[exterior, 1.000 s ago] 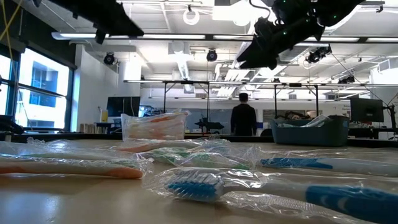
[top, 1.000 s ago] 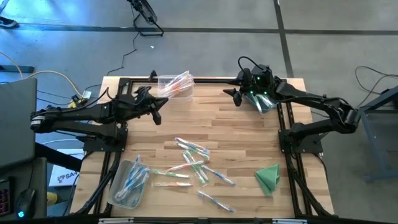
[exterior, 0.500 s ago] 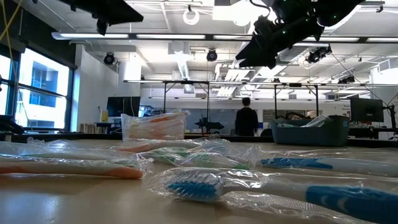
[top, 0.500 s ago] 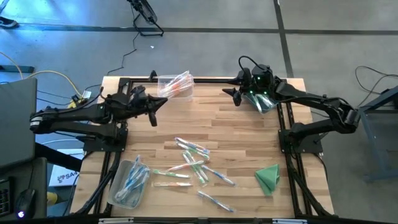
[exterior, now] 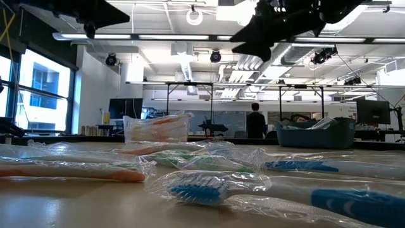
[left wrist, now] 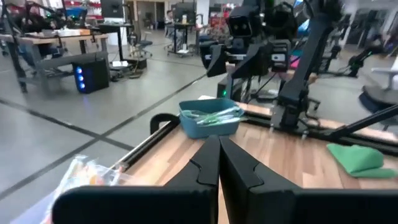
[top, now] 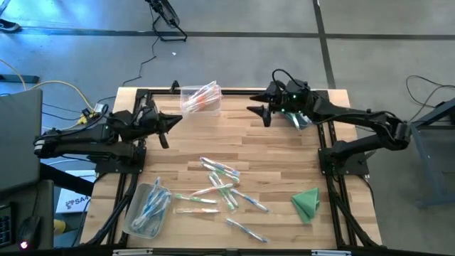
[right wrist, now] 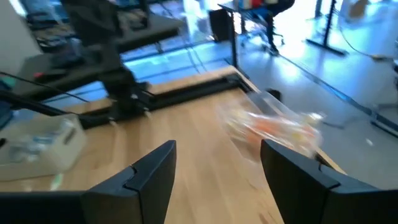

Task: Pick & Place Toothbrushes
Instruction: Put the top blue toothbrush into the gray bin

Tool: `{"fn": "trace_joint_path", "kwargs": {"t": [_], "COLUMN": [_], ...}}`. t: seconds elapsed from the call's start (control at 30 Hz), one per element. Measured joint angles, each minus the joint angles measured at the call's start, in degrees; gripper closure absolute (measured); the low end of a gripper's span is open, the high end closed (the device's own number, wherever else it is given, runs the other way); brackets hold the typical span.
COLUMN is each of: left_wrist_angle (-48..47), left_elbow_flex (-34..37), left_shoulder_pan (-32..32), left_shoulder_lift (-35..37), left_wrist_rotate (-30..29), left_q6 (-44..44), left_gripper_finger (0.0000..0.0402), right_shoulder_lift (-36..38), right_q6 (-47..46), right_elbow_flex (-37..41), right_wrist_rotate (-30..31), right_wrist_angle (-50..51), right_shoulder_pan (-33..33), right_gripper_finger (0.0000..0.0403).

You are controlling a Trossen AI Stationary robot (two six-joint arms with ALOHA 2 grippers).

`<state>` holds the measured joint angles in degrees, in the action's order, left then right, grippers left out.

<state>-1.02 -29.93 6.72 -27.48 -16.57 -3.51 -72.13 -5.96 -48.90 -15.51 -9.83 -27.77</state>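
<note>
Several wrapped toothbrushes lie loose on the wooden table's near middle and fill the low view's foreground. My left gripper hovers shut over the table's far left, holding nothing; its fingers point toward the right side. My right gripper hovers open and empty over the far middle, beside the blue bin. Between its fingers I see bare tabletop. Both grippers hang high in the low view, left and right.
A clear bin with orange toothbrushes stands at the far edge. Another clear bin with blue ones sits at the near left. The blue bin holds green ones. A folded green cloth lies near right. A person stands far behind the table.
My left gripper has drawn back toward the table's left edge, staying shut. My right gripper has swung away from the blue bin toward the table's far middle, staying open. The toothbrushes and bins have not moved.
</note>
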Motion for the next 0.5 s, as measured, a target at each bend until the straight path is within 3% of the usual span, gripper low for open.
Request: {"fn": "trace_joint_path", "kwargs": {"t": [0.23,0.5], "left_wrist_angle": [4.7,4.3], "left_elbow_flex": [3.5,3.5], "left_shoulder_pan": [0.0,0.0], "left_shoulder_lift": [3.4,3.4], "left_wrist_rotate": [5.5,5.6], "left_q6": [-1.6,-3.0], "left_gripper_finger": [0.0401,0.0401], "right_shoulder_lift": [-3.1,-5.3], "right_q6": [-0.4,-3.2], "right_elbow_flex": [0.0,0.0], "right_wrist_rotate": [0.2,-3.2], "right_wrist_angle": [-6.2,-5.9], "right_shoulder_pan": [5.0,8.9], "right_gripper_finger": [0.0177,0.0177]}}
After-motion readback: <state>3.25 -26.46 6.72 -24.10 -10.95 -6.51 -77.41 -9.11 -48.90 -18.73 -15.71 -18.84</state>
